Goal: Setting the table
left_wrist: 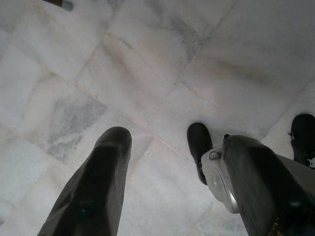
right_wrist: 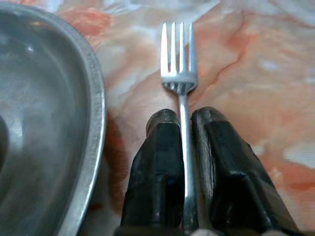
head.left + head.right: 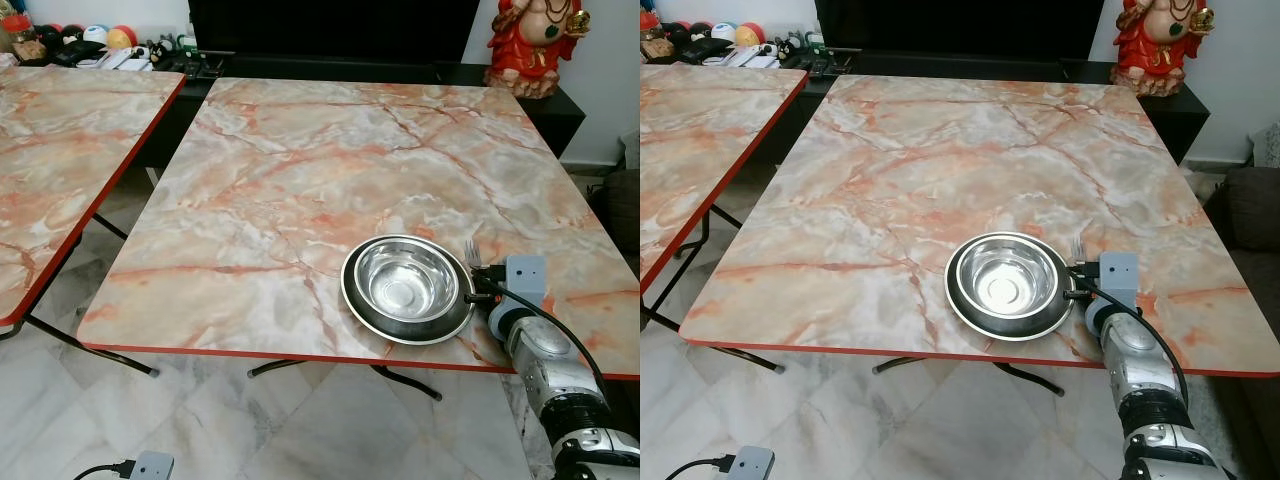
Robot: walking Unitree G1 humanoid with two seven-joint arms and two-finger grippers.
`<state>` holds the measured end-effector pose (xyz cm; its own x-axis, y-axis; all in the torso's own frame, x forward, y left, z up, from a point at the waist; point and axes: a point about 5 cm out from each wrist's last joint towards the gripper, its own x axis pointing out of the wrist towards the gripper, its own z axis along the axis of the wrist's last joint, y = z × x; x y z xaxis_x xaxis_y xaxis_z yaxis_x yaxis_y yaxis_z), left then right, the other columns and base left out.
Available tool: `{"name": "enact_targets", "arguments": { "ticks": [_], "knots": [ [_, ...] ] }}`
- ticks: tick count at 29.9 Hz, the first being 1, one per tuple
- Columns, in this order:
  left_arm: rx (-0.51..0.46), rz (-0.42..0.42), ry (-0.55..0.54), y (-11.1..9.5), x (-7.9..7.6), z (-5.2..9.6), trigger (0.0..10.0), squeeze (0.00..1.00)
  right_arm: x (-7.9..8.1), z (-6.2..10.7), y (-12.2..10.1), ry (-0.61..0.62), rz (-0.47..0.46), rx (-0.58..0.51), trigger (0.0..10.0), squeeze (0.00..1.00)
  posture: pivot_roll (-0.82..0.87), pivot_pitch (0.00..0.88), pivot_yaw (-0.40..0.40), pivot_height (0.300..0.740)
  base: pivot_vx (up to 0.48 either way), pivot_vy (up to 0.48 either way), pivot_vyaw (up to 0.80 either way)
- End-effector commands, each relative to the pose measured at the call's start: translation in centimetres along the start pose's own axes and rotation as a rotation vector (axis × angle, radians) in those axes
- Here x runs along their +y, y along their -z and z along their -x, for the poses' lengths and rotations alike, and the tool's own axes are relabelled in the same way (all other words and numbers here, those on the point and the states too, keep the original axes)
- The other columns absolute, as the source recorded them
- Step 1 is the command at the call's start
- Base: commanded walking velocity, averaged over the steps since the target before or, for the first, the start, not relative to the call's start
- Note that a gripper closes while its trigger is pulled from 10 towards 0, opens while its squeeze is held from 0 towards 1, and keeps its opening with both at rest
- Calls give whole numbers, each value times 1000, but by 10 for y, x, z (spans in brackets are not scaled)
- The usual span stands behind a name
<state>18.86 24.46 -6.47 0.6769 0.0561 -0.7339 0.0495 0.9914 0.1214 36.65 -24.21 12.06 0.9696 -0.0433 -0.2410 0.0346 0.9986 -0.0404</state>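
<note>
A steel bowl (image 3: 407, 280) sits inside a steel plate (image 3: 362, 305) near the front edge of the marble-patterned table (image 3: 300, 180). Just right of the plate, my right gripper (image 2: 184, 118) is shut on the handle of a silver fork (image 2: 178, 59), whose tines (image 3: 472, 250) point away from me, low over the tabletop. Whether the fork rests on the surface I cannot tell. My left gripper (image 1: 160, 140) hangs open over the white floor tiles, with nothing between its fingers (image 1: 106, 167).
A second marble-patterned table (image 3: 60, 150) stands to the left across a narrow gap. A dark low cabinet (image 3: 330, 60) with a red figurine (image 3: 530, 45) and small clutter lines the back wall. A dark sofa edge (image 3: 1255, 215) sits at right. My foot (image 1: 199, 145) shows on the tiles.
</note>
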Motion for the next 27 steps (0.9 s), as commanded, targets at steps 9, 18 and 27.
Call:
{"name": "enact_targets", "arguments": {
  "ticks": [9, 18, 27],
  "knots": [
    [46, -4, -1, 12, 1, 3, 10000, 0, -7, 0, -11, 45, -17, -64, 10000, 0, -24, 169, 4, 740, 0, 0, 0],
    [47, -4, -3, 12, 1, 3, 10000, 0, -6, 0, -24, 39, -34, -155, 10000, 0, -24, 169, 4, 740, 0, 0, 0],
    [49, -3, -7, 14, 3, 4, 10000, 0, -12, 12, -66, 103, -26, -420, 10000, 0, -22, 151, 9, 740, 0, 0, 0]
  ]
}}
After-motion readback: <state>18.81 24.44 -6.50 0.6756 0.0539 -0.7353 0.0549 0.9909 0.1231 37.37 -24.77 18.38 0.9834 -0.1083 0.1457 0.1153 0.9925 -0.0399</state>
